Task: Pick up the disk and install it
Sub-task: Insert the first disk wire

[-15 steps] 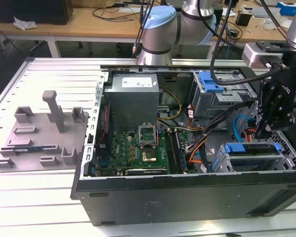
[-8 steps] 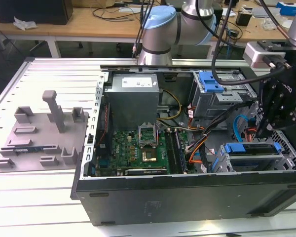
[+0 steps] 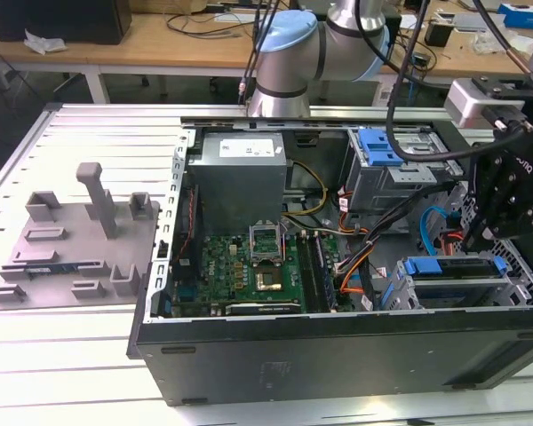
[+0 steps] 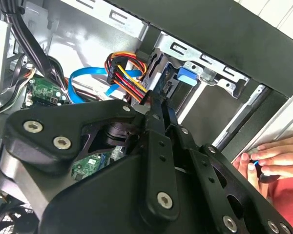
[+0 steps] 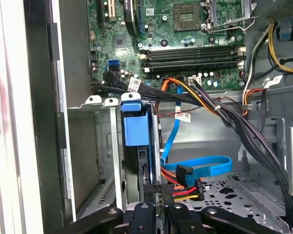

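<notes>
Hovering at the drive cage (image 5: 95, 103): tool (image 5: 156, 191) pressed together, tips just beside the disk (image 5: 136, 125) standing inside.

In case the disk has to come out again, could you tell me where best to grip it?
I would grip the disk by its blue bracket end, bare at the mouth of the drive cage. Come in from the open side of the case, along the slot: the cage walls cover its broad faces.
</notes>
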`<state>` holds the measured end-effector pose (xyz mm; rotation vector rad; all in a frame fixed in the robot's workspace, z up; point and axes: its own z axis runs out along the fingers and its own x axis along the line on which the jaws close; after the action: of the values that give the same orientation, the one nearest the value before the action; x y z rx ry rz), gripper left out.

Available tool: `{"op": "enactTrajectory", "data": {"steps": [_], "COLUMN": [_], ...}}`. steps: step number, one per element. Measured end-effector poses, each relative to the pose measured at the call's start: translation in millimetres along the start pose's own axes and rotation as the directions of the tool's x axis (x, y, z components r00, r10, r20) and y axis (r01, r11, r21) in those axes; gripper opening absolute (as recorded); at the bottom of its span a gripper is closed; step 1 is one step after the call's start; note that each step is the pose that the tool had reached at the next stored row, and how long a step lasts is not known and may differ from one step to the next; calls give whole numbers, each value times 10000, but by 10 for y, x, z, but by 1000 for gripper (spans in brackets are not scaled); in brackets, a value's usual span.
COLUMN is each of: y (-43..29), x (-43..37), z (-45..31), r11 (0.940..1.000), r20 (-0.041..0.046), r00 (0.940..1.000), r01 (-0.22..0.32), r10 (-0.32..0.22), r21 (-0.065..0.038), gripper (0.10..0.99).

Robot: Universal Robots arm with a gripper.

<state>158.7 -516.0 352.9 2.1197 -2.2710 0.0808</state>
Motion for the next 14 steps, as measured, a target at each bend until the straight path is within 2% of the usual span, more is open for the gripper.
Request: {"op": "enactTrajectory", "data": {"steps": [10,12,14], "y": [-29,-47,-64], "x": [2,7,14], "z": [2,3,6], "r11": [10000,10000,9999], "r20": [-3,-7,-12], "r00": [10000,10000,10000], "r01": [2,4,1], "r10": [-2,-4,-1], "r21": [-55,-90,-172], "gripper": [169,169,169]}}
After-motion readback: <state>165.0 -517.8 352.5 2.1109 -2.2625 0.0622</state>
